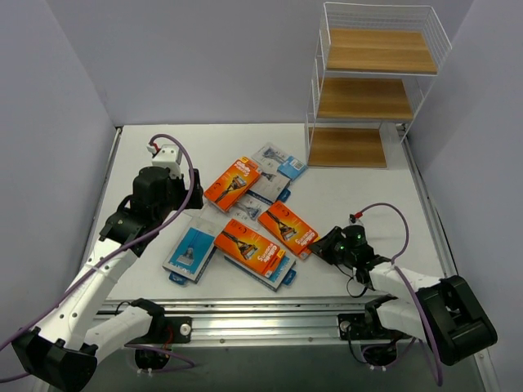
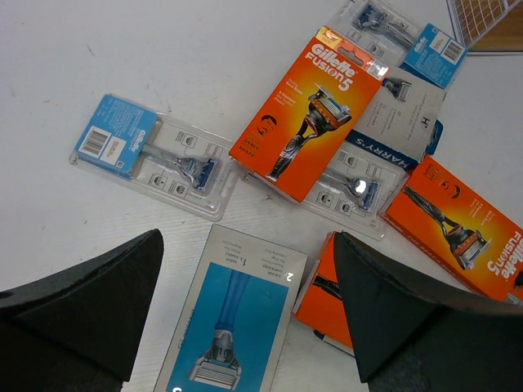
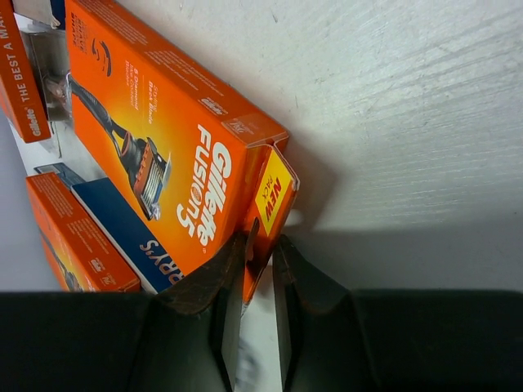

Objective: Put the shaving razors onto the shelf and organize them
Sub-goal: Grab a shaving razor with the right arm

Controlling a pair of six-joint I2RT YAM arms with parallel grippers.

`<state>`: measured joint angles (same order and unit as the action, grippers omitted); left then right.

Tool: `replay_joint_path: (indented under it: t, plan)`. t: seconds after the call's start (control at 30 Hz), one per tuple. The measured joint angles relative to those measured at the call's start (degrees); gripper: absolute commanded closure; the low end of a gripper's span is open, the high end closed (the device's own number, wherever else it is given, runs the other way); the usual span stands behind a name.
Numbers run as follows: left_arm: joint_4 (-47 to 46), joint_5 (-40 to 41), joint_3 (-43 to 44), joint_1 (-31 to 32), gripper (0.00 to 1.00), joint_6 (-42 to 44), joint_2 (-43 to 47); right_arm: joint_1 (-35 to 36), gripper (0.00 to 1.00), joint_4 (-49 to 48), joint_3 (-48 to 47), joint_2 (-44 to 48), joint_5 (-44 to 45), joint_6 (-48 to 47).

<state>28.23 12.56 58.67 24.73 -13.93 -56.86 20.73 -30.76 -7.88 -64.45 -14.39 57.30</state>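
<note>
Right gripper (image 3: 261,245) pinches just the end flap of an orange pack (image 3: 163,139) on the table (image 1: 368,204), well apart from the shelf (image 1: 376,98) — seemingly a shallow hold that may slip on lifting. Left gripper (image 2: 247,245) hovers, jaws spread.

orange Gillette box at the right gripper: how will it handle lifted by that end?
The orange cardboard razor box is probably stiff and light, a flat carton. The right gripper pinches only its end flap, so it may swing or droop. Glossy print might slip.

Bright, even overhead light; soft shadow beside orange razor pack (image 3: 163,139); close foreground blurred.
</note>
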Motion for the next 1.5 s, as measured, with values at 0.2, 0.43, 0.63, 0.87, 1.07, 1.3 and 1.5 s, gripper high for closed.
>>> replay_joint_path:
  t: [0.2, 0.43, 0.63, 0.87, 1.07, 1.3, 1.5]
  plan:
    - [0.0, -0.1, 0.0, 0.0, 0.06, 0.0, -0.1, 0.0, 0.96, -2.4, 0.0, -0.9, 0.0, 0.8]
    - [0.0, -0.1, 0.0, 0.0, 0.06, 0.0, -0.1, 0.0, 1.0, -0.6, -1.1, -0.3, 0.5, 1.2]
    - [0.0, 0.0, 0.0, 0.3, 0.06, 0.0, 0.0, 0.0, 1.0, 3.6, -4.2, 1.8, 1.2, 0.9]
    - [0.0, 0.0, 0.0, 0.5, 0.06, 0.0, 0.2, 0.1, 1.0, 9.5, -13.0, 2.3, 1.6, -1.7]
    - [0.0, 0.6, 0.0, 0.5, 0.06, 0.0, 1.8, 0.3, 1.0, 14.2, -25.1, 1.1, -0.5, -3.7]
    - [0.0, 0.7, 0.0, 0.5, 0.06, 0.0, 2.4, 0.4, 1.0, 20.6, -37.3, -0.2, -1.6, -6.7]
    - [0.0, 0.7, 0.0, 0.5, 0.06, 0.0, 2.4, 0.4, 1.0, 28.8, -49.8, -2.3, -1.7, -10.2]
